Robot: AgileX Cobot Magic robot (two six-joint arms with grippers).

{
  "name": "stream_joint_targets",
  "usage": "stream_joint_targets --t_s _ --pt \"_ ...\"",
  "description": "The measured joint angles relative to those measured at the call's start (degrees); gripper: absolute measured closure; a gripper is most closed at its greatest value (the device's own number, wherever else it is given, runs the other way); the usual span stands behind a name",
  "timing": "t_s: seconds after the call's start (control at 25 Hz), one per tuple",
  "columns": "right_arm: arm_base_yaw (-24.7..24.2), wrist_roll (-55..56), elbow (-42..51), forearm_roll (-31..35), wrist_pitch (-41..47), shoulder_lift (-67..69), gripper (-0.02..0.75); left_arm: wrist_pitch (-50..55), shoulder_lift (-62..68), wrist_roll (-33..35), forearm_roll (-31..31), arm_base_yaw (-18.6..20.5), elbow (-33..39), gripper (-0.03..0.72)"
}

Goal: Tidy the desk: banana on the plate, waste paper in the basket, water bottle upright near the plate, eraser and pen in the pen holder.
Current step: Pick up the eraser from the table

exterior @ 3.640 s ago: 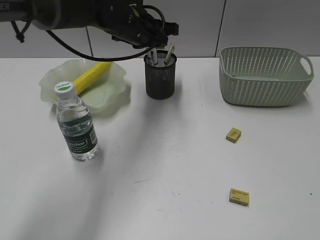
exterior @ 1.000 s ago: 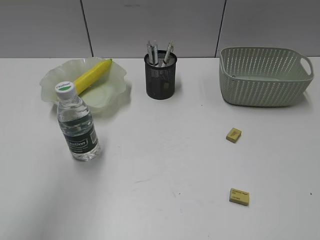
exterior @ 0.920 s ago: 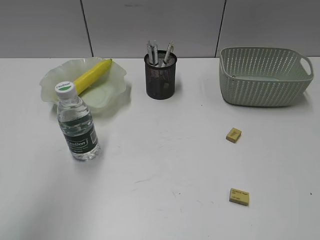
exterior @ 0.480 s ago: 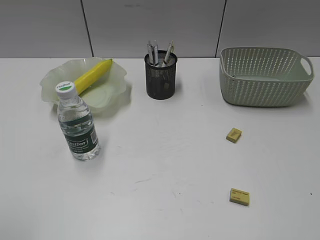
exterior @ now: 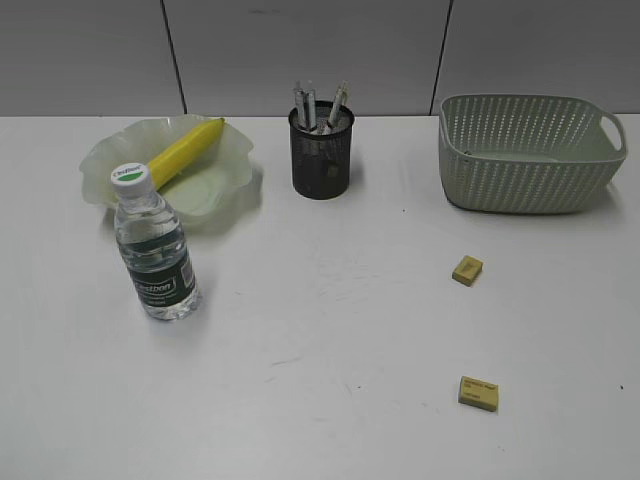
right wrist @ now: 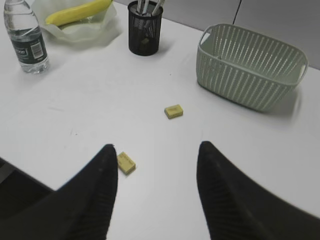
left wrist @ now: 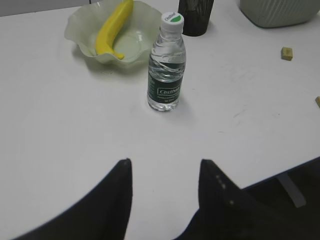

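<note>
Banana (exterior: 186, 149) lies in plate (exterior: 225, 190), water bottle (exterior: 154, 246) upright just beside plate, pens standing in pen holder (exterior: 321, 155): those parts look settled. Two yellow erasers not yet stowed: nearer eraser (right wrist: 126, 163) just ahead of right claw (right wrist: 157, 192), toward its left finger; farther eraser (right wrist: 173, 111) beyond, before basket (right wrist: 250, 70). Bottle well ahead of left claw (left wrist: 165, 192). Both claws parted, empty, hanging above desk (exterior: 330, 330), touching nothing. Likely next: right claw takes nearer eraser.
</note>
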Motion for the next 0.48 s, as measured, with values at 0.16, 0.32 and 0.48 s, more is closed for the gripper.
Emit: stream_joint_targets --t_s 0.16,0.32,0.48 --pt "0.0 -0.7 -0.3 -1.8 -8.6 11.8 0.325 -0.2 -0.2 2.1 -1.0 0.0 0.3 0.364" --pt "0.0 -1.0 -2.9 -3.0 -14.3 28.5 0.325 -0.2 -0.4 2.3 -1.2 0.0 0.3 0.372" --pt "0.0 -1.1 -9.5 -3.8 -15.3 48.9 0.325 -0.4 -0.4 2.3 -1.3 0.0 0.3 0.375"
